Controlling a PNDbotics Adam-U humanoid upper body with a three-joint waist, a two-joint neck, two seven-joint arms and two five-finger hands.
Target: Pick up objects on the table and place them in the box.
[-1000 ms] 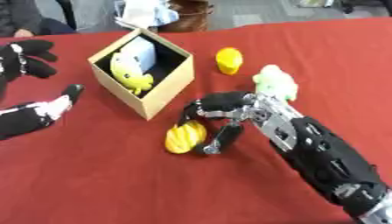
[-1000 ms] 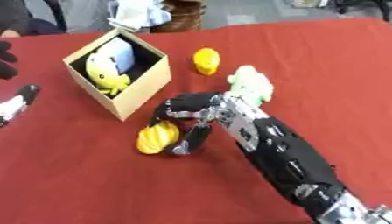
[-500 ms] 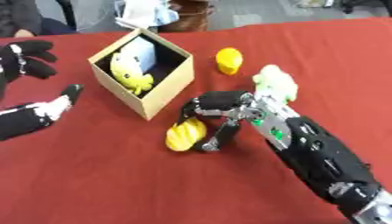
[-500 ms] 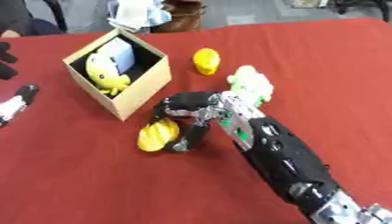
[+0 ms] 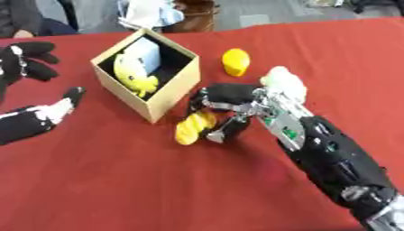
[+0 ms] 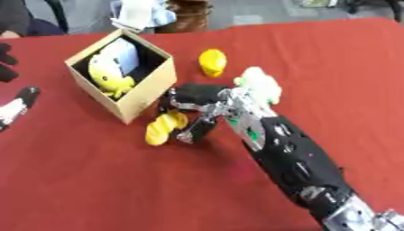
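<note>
At centre frame the right hand [image 5: 229, 106] curls its fingers over and beside a ridged yellow toy [image 5: 192, 128] it is lifting off the red table [image 5: 118, 180], just below the open cardboard box [image 5: 170, 92]. The box holds a yellow plush [image 5: 132, 74] and a pale blue item [image 5: 144, 50]. A yellow cup-shaped object [image 5: 235, 62] and a white-green toy [image 5: 284, 83] sit to the right. The left hand [image 5: 25, 61] hovers at the upper left, fingers relaxed. No writing is legible.

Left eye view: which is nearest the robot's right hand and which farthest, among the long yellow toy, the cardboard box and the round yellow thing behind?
From the right hand:
1. Long yellow toy: right at the fingers, on the hand's left.
2. Cardboard box: just beyond the toy, up and to the left.
3. Round yellow thing: farther back on the table, past the hand.
</note>
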